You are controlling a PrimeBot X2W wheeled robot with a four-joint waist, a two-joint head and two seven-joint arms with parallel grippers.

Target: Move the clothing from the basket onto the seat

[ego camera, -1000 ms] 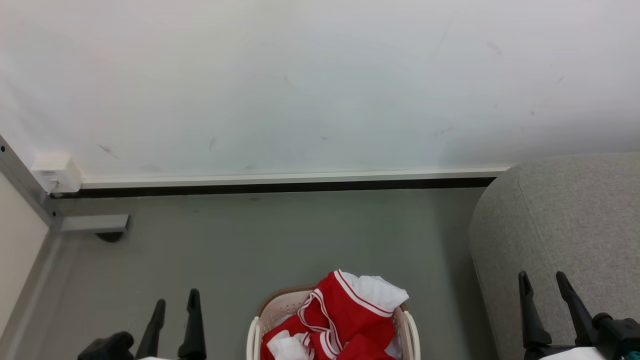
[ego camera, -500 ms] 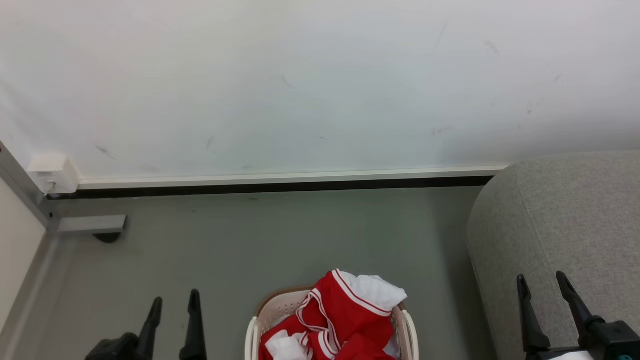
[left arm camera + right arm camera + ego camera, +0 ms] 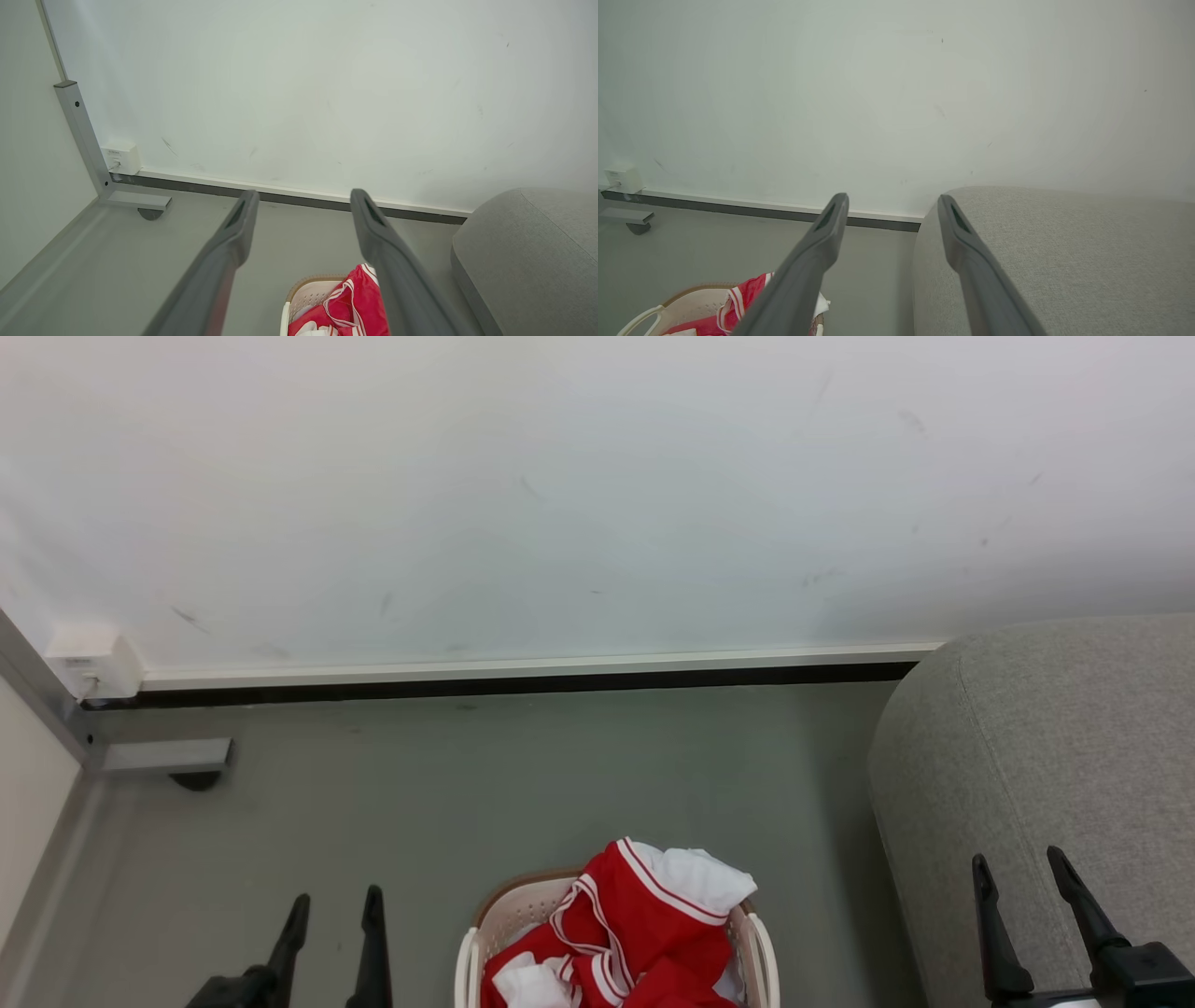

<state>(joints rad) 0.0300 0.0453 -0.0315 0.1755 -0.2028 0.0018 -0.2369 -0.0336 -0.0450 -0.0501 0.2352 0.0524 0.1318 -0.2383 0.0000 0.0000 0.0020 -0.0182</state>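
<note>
Red clothing [image 3: 635,933] with white trim is heaped in the cream basket [image 3: 509,907] at the bottom middle of the head view, spilling over its rim. The grey seat [image 3: 1055,747] fills the right side. My left gripper [image 3: 336,903] stands open at the lower left, left of the basket and apart from it. My right gripper [image 3: 1019,861] is open over the seat's front edge. The left wrist view shows the clothing [image 3: 348,305] and basket [image 3: 308,291] below the open fingers [image 3: 240,224]. The right wrist view shows the seat [image 3: 1064,252] and clothing [image 3: 742,298].
A white wall with a dark baseboard [image 3: 523,683] closes the far side. A grey metal frame foot [image 3: 163,758] and a white wall box [image 3: 89,663] sit at the far left. Grey floor [image 3: 523,784] lies between wall and basket.
The head view has shifted slightly. Both grippers sit a little lower in that view, the left one also shifted right; both stay open. The clothing has not moved.
</note>
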